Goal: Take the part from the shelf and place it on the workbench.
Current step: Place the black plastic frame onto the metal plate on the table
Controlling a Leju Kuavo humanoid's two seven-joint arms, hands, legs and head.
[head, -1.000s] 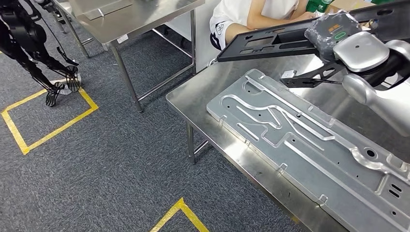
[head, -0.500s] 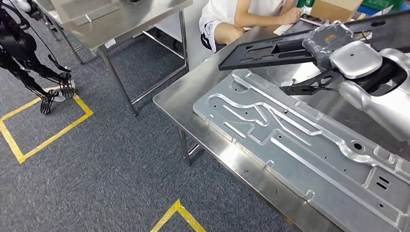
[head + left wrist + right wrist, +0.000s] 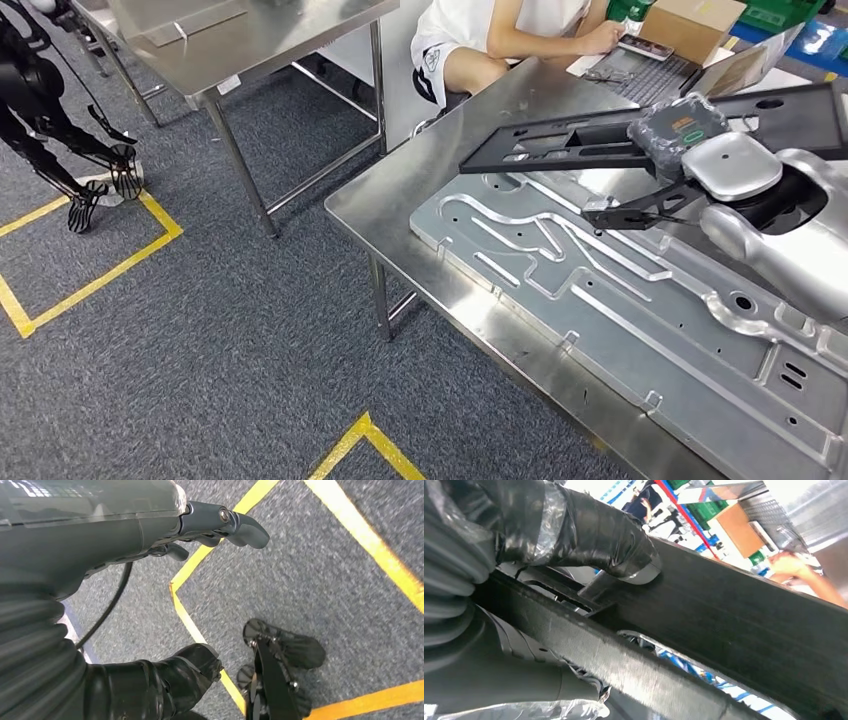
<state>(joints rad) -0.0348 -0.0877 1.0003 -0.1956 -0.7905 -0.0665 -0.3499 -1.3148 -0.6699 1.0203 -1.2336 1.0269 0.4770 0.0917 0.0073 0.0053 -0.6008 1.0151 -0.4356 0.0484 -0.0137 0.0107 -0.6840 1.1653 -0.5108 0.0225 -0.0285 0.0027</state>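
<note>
Part (image 3: 600, 140), the long black frame, is gripped in my right hand (image 3: 690, 130) and held above the table (image 3: 400, 200), not yet set down. Near to far:

- Left hand (image 3: 220, 522) hangs at my side over the carpet and yellow floor tape (image 3: 195, 630). Fingers apart, holding nothing. Judging it's parked low to stay out of the swing path.
- Near side of the table carries a big machined aluminium plate (image 3: 620, 310). It takes most of the surface, so free space is limited.
- Part sits above the plate's far edge, roughly level, long axis running left-right. Right wrist view shows my thumb (image 3: 589, 530) clamped over the black bar (image 3: 724, 620). I'd guess the level carry is to land it flat.
- Far side: a seated person (image 3: 490, 35) at a laptop (image 3: 650, 70), cardboard box (image 3: 690, 25) beside it.

Risk as I read it: the left end overhangs toward the person.
</note>
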